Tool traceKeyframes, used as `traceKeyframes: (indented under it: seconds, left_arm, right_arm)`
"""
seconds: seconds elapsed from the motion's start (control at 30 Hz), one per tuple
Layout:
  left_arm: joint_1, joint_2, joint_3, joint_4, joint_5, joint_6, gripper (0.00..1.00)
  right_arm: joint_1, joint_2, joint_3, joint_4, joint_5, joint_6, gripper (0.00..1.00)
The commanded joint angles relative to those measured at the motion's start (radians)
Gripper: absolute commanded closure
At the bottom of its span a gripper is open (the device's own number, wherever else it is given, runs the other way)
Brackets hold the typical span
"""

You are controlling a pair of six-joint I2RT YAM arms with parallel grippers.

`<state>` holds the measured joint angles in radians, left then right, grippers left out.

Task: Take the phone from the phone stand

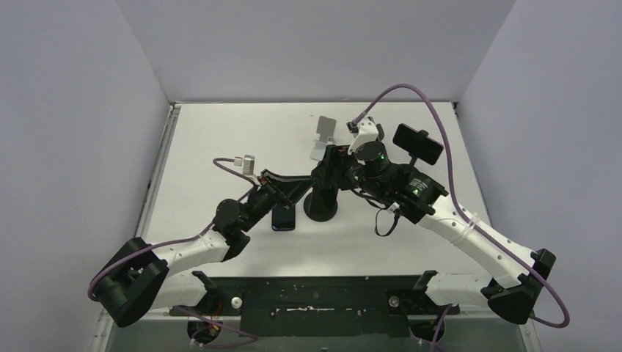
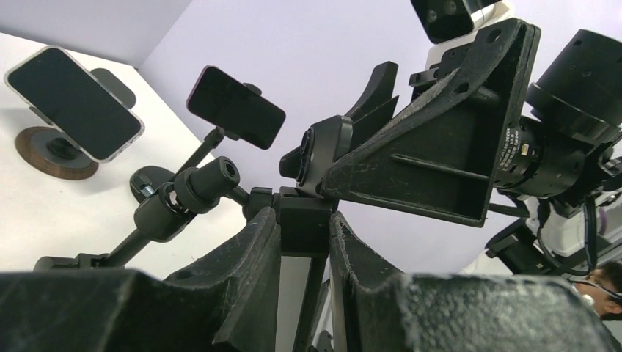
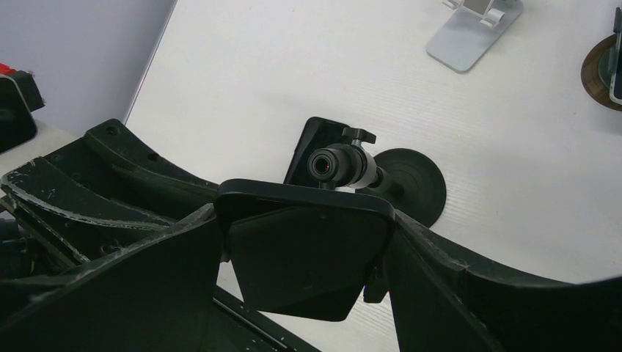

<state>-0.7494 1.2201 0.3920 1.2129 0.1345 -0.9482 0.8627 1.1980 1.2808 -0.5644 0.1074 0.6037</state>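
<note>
Left gripper (image 2: 304,236) was clenched on the neck of the black phone stand (image 2: 302,211), its two fingers pressing a small block above the thin stem. Right gripper (image 3: 306,229) was clamped across a black rounded slab, evidently the phone (image 3: 304,268). The phone sat at the head of that stand, in front of the ball joint (image 3: 339,164).

Only the right wrist camera showed the phone's flat face. The left wrist camera caught it edge-on, and from above it was hidden under the right wrist. The overhead view alone showed both arms whole, with the stand's round base (image 1: 320,210) between them. Beside that base a second dark phone (image 1: 284,218) lay flat on the table (image 1: 220,147), partly under the left arm's fingers.

Whether the gripped phone sat in its cradle or had lifted off could not be made out. A small bracket (image 3: 374,282) showed at its right edge.

Farther back stood a silver stand (image 1: 323,136), and a third phone (image 1: 418,144) sat sideways on a thin black arm. The left wrist camera also showed a fourth phone (image 2: 73,103) over a brown disc base (image 2: 55,150), which the overhead view did not show.

The left arm reached low and forward to the right, forearm nearly level. The right arm bent inward from the right, its wrist turned toward the left.
</note>
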Motion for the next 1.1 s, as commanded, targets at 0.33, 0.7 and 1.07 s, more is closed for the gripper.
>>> traceKeyframes:
  seconds: [0.33, 0.7, 1.07]
  left_arm:
    - [0.03, 0.036, -0.016, 0.131, -0.035, -0.107, 1.0]
    - [0.029, 0.042, -0.017, 0.122, -0.004, -0.092, 1.0]
    - [0.029, 0.029, -0.029, 0.088, 0.003, -0.074, 1.0]
  right_arm:
    - [-0.005, -0.092, -0.066, 0.108, -0.098, 0.029, 1.0]
    - [-0.005, -0.099, -0.066, 0.152, -0.146, 0.036, 1.0]
    - [-0.004, -0.112, -0.015, 0.168, -0.199, 0.039, 1.0]
